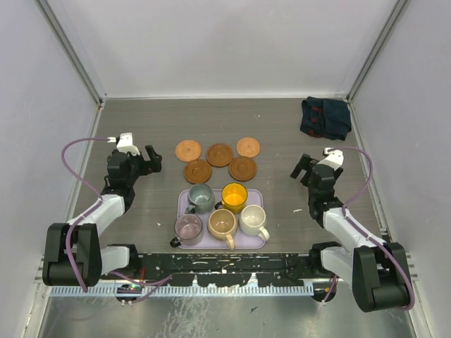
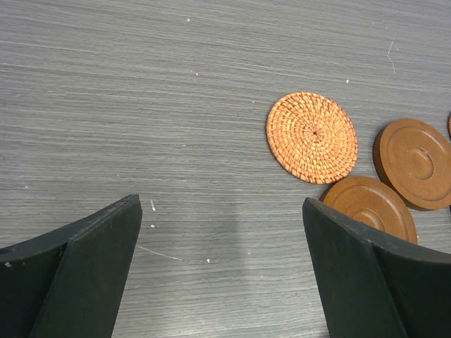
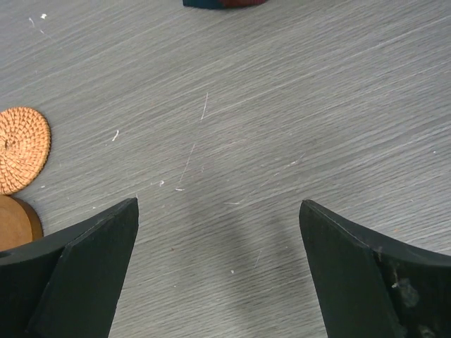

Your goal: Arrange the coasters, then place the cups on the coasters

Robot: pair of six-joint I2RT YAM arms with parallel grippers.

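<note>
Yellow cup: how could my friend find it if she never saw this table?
Find the purple tray at the middle of the near side of the table. Of the two cups in its far row, the yellow cup is the right one, beside the grey-green cup. No other cup is bright yellow.

Grey table [image 1: 141, 120], coasters [image 1: 220, 154], lavender tray [image 1: 258, 195], dark cloth [image 1: 325, 117]

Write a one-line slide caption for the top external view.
Five coasters clustered beyond a lavender tray holding five cups; left end effector and right end effector open and empty, flanking them.
</note>
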